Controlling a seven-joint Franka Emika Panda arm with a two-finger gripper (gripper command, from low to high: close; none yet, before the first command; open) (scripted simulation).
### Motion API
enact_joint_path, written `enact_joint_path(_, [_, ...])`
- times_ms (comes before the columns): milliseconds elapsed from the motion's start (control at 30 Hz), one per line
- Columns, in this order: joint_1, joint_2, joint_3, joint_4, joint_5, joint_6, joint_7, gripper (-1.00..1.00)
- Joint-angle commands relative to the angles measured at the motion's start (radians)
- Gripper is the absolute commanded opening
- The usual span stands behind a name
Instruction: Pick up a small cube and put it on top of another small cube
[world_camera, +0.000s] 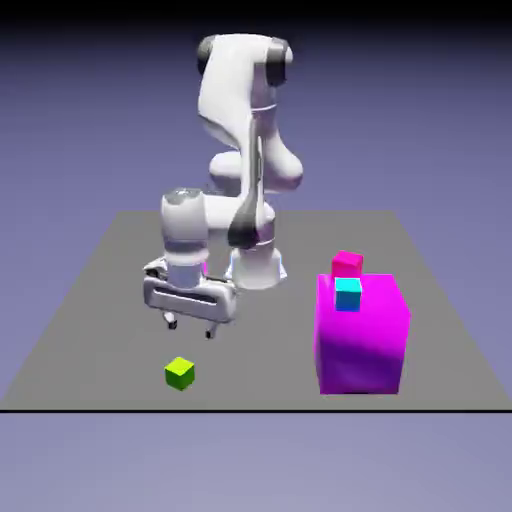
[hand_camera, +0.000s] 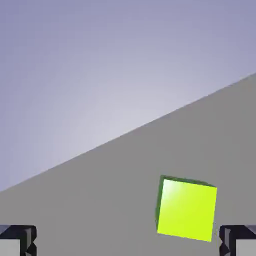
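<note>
Sitting below the open hand (world_camera: 191, 330): lime-green cube (world_camera: 180, 374).

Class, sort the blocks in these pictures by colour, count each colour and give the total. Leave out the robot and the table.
Lime green: 1, the small cube
Magenta: 1, the big block
Cyan: 1, a small cube
Pink-red: 1, a small cube
Total: 4

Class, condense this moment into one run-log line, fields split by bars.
pincer: open, empty, above table | lime-green cube: on table, ungrasped | cyan cube, pink-red cube: on magenta block
</note>
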Motion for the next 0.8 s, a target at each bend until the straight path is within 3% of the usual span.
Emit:
enact_joint_path(0, [-0.007, 0.036, -0.007, 0.02, 0.006, -0.02, 0.006, 0.0])
enact_joint_path(100, [-0.019, 0.102, -0.021, 0.055, 0.017, -0.057, 0.017, 0.0])
enact_joint_path(267, [-0.057, 0.271, 0.033, 0.073, 0.075, 0.093, -0.025, 0.0])
enact_joint_path(300, [-0.057, 0.271, 0.033, 0.073, 0.075, 0.093, -0.025, -1.0])
enact_joint_path(500, [-0.013, 0.09, -0.013, 0.055, 0.016, -0.068, 0.015, -1.0])
enact_joint_path(767, [0.133, -0.2, 0.189, 0.048, -0.005, -0.342, -0.038, -1.0])
